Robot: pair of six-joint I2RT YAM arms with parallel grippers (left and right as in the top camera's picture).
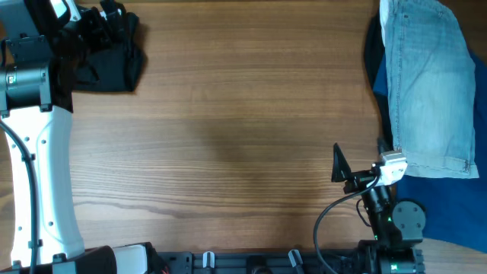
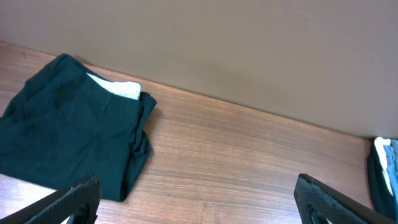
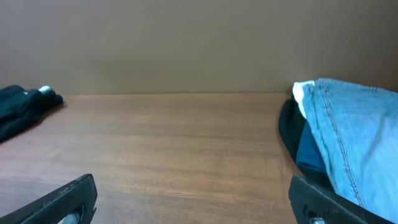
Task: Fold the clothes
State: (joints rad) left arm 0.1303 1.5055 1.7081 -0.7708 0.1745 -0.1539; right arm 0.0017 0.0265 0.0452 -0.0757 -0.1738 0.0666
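Observation:
The black shorts lie folded in a compact stack at the table's far left corner. In the left wrist view the shorts lie left of the fingers, with the white label showing at the top edge. My left gripper is open and empty, high above the table; from overhead it hovers over the stack's far edge. My right gripper is open and empty near the front right. The shorts show small at the far left of the right wrist view.
Light-blue denim shorts lie at the right edge on a bright-blue cloth, with a dark garment edge under them. The denim lies close to my right finger. Bare wood tabletop spans the middle.

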